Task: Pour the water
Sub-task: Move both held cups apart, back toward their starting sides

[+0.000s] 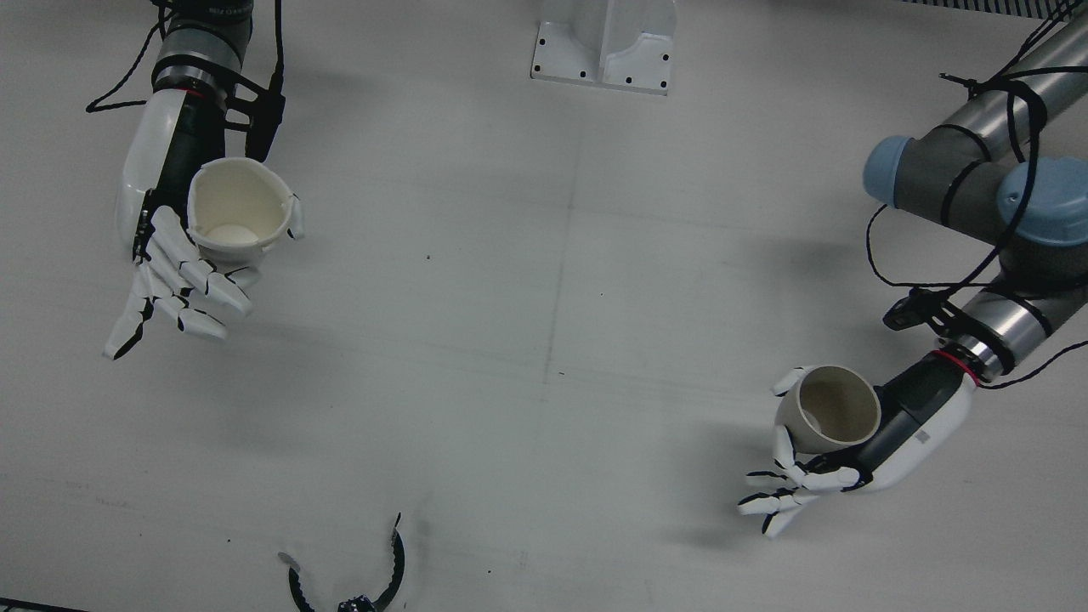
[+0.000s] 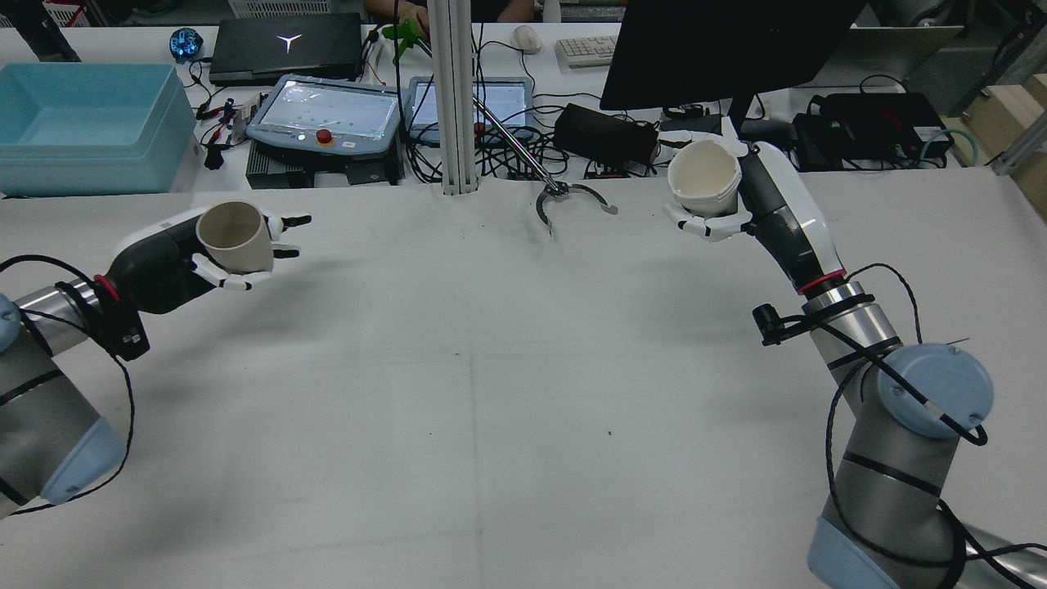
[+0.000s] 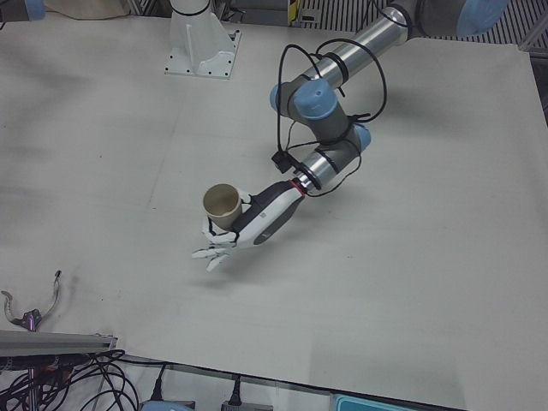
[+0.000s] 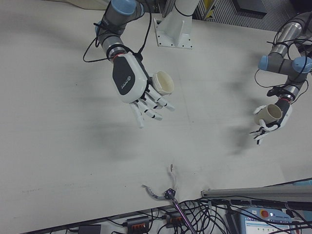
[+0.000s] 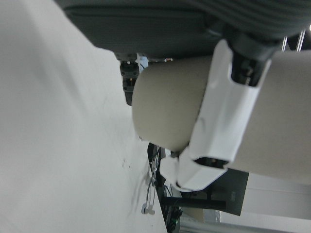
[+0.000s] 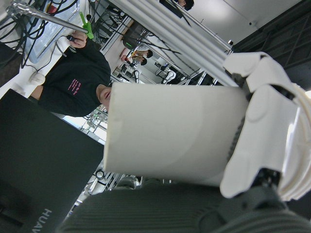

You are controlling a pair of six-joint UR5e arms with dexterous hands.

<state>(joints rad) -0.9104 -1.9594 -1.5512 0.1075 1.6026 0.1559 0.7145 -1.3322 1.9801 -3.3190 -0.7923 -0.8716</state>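
left robot hand: clamped on beige cup, upright | right robot hand: clamped on white paper cup, rim dented, well apart across desk

From the front we look almost straight down on the white bench; from the rear, high behind both arms, forward across it. Our two front-corner views differ: the left shows one hand, the right both. Our hand cameras sit close, turned sideways.

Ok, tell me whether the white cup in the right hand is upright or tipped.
Roughly upright: the white cup opens upward in the right hand, rim level in the rear view.
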